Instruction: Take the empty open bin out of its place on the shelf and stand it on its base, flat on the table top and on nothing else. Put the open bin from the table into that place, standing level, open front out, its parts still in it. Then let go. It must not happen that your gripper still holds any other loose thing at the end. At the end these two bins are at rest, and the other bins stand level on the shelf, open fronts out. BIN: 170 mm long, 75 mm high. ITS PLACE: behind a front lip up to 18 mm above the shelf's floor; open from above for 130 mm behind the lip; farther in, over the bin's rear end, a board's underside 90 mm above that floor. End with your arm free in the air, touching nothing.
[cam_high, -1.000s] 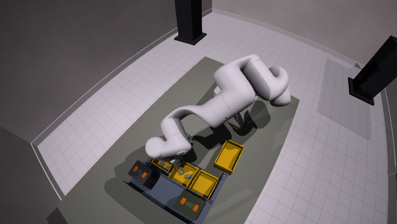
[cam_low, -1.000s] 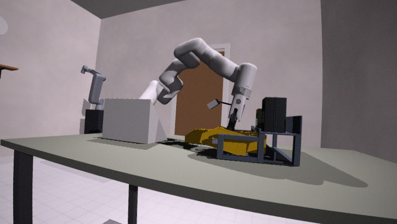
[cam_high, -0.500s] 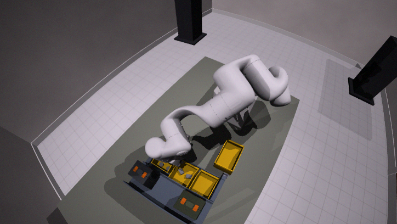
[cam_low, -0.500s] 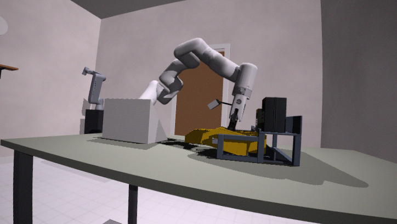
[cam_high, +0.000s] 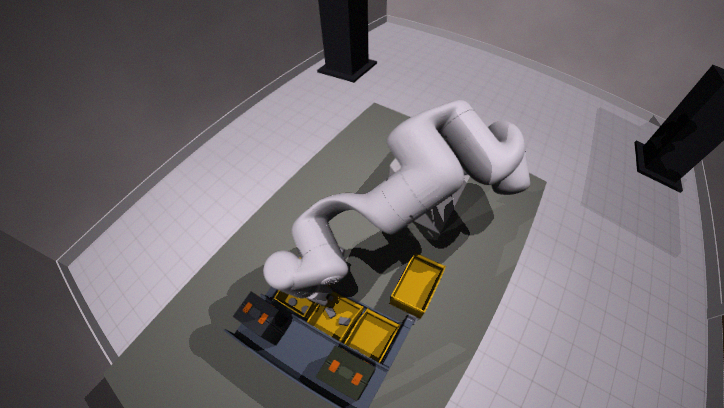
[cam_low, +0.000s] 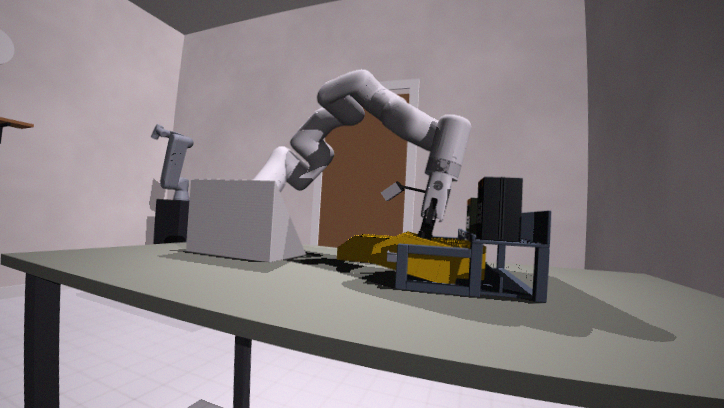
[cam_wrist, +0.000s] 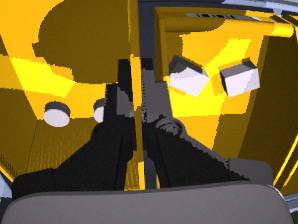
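Note:
A grey shelf (cam_high: 324, 349) holds three yellow open bins side by side. The left bin (cam_high: 292, 302) holds round grey parts (cam_wrist: 56, 113). The middle bin (cam_high: 335, 316) holds grey blocks (cam_wrist: 189, 79). The right bin (cam_high: 372, 334) looks empty. A fourth yellow bin (cam_high: 417, 283) stands on the table beside the shelf and looks empty. My gripper (cam_wrist: 136, 78) is above the shelf's front, pointing down, seen from the side in the exterior view (cam_low: 429, 228). Its fingers are shut on the thin yellow side wall (cam_wrist: 135, 116) of the left bin, next to the middle bin.
Two dark boxes with orange clips sit on the shelf's upper board, one at the left (cam_high: 259, 315) and one at the right (cam_high: 345, 375). A large white wedge block (cam_low: 238, 220) stands on the table by the arm's base. The arm's base is at the table's far end.

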